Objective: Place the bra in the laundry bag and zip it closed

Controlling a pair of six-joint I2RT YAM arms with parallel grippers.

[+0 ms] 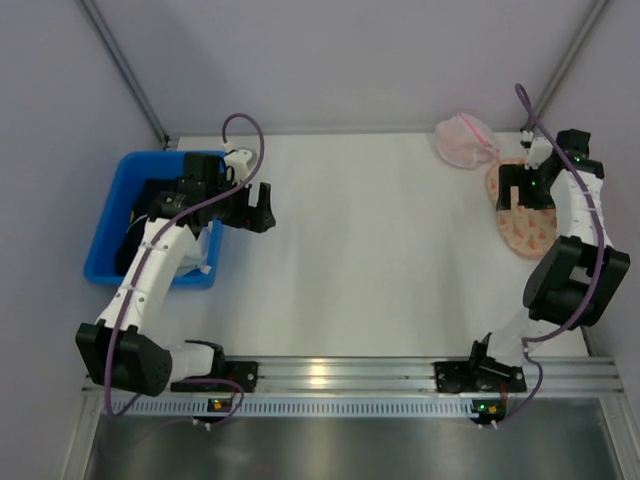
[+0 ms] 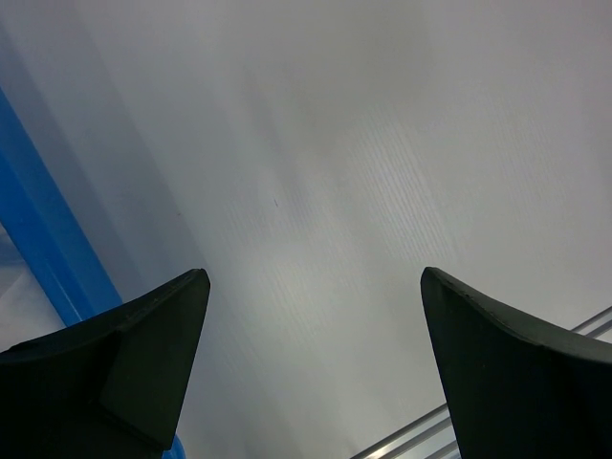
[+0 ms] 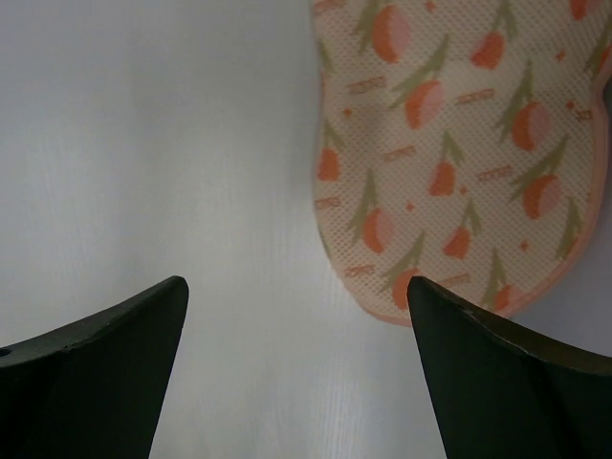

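The laundry bag (image 1: 525, 235) is a flat peach mesh pouch with red-orange marks, lying at the table's far right. It also fills the upper right of the right wrist view (image 3: 459, 143). My right gripper (image 1: 527, 197) hovers over its far end, open and empty (image 3: 296, 296). My left gripper (image 1: 266, 207) is open and empty over bare table just right of the blue bin (image 1: 105, 235); the left wrist view (image 2: 316, 287) shows only table between its fingers. A dark shape (image 1: 137, 208) lies in the bin, mostly hidden under my left arm; I cannot tell whether it is the bra.
A pink-and-white mesh bundle (image 1: 465, 140) sits at the back right, just beyond the laundry bag. White cloth (image 1: 203, 250) lies in the bin's near corner. The bin's blue edge (image 2: 48, 239) shows at the left of the left wrist view. A metal rail (image 1: 340, 375) runs along the near edge.
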